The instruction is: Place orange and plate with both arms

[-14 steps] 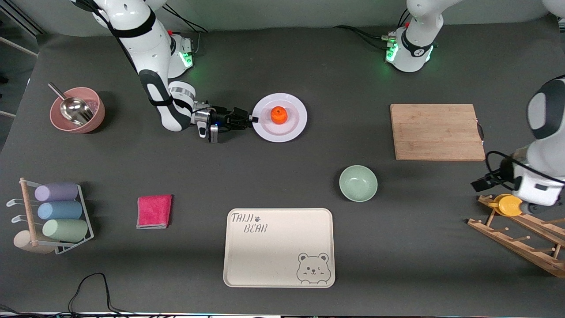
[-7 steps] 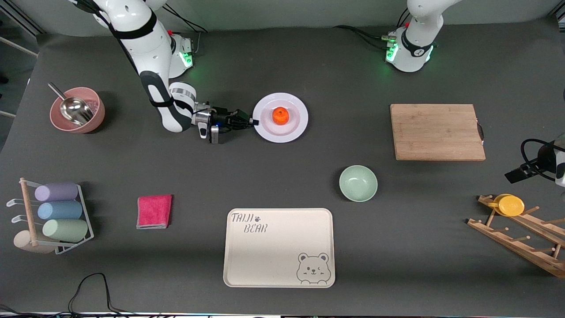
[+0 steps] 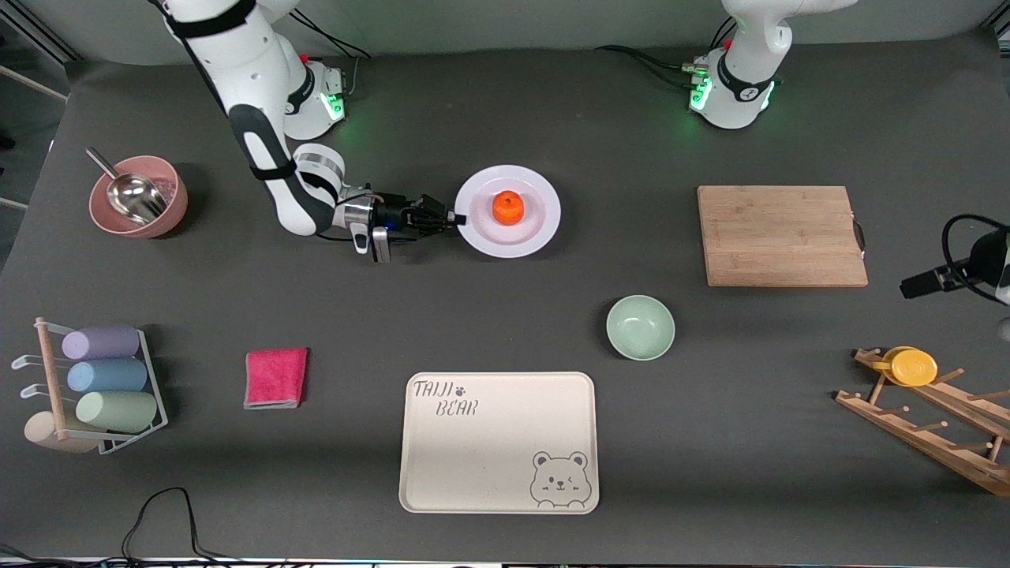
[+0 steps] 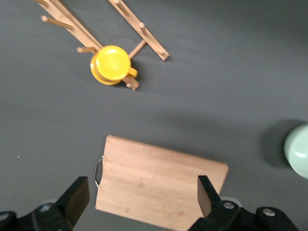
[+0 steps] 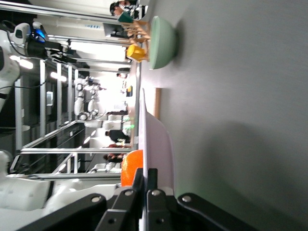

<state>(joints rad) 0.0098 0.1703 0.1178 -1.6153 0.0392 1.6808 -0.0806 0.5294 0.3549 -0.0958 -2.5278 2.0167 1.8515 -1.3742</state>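
The pale lavender-white plate [image 3: 530,229] is held up over the middle of the table's half nearer the robots, with the small orange [image 3: 509,207] in its centre. My right gripper [image 3: 452,218] is shut on the plate's rim at the side toward the right arm's end. In the right wrist view the fingers [image 5: 146,179] pinch the thin rim of the plate [image 5: 156,139], with the orange [image 5: 130,166] just past them. My left gripper [image 4: 142,192] is open and empty, high over the wooden cutting board [image 4: 159,183].
A mint-green bowl [image 3: 640,326] and a cream bear tray [image 3: 499,442] lie nearer the camera than the plate. The cutting board [image 3: 781,235], a wooden rack [image 3: 923,418] and a yellow mug [image 3: 912,366] are toward the left arm's end. A pink bowl [image 3: 139,196] and a pink cloth [image 3: 275,377] are toward the right arm's end.
The plate with the orange has shifted a little toward the left arm's end in my right gripper. My left arm has pulled up and away from the yellow mug on the rack.
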